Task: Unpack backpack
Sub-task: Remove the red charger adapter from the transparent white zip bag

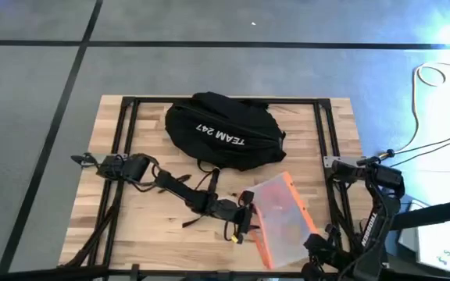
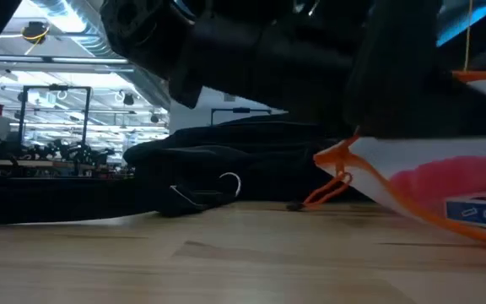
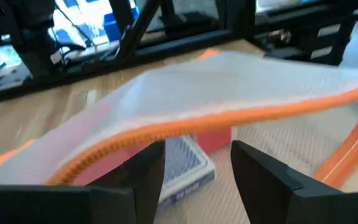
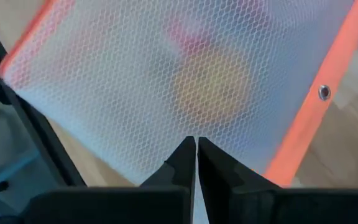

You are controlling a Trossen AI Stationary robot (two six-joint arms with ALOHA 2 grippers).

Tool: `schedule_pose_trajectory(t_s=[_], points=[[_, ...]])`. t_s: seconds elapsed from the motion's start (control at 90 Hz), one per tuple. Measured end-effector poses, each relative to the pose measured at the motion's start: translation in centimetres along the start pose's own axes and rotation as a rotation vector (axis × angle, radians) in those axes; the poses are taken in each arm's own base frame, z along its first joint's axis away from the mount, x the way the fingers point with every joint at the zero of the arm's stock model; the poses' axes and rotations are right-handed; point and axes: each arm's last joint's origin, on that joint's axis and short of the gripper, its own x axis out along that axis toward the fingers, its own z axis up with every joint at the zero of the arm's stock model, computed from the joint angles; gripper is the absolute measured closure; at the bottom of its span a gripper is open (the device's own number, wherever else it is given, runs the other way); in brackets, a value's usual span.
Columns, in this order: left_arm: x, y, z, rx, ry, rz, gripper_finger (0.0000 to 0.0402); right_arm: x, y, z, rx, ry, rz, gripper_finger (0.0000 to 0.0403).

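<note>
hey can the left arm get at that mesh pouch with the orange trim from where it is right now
Probably yes. The left gripper is already right at the mesh pouch, its jaws open with the orange zipper edge just ahead of them and nothing between. The backpack lies apart, farther back on the table.

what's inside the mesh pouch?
Through the mesh pouch show blurred red and yellow shapes; under its raised edge a blue box. The shapes cannot be identified. Backpack lies behind it.
</note>
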Motion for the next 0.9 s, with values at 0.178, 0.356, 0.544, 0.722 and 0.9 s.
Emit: schedule_pose_trajectory(t_s=[0.178, 0.356, 0.544, 0.722, 0.9], points=[[0.0, 0.1, 0.0, -0.013, 0.002, 0.009, 0.0233, 0.0, 0.0, 0.0, 0.000, -0.015, 0.006, 0.0403], [0.3, 0.1, 1.3, -0.105, -0.052, 0.039, 0.0233, 0.2, 0.2, 0.6, 0.028, -0.081, 0.025, 0.0403], [0.6, -0.1, 2.8, -0.081, -0.059, 0.056, 0.0233, 0.8, 1.1, 2.9, 0.071, -0.363, 0.116, 0.0401], [0.7, -0.3, 3.4, -0.081, -0.059, 0.050, 0.0233, 2.7, 1.7, 6.3, 0.111, -0.357, 0.035, 0.0366], [0.7, -0.4, 3.2, -0.084, -0.044, 0.048, 0.0233, 3.7, 2.8, 9.7, -0.039, -0.273, -0.022, 0.0270]])
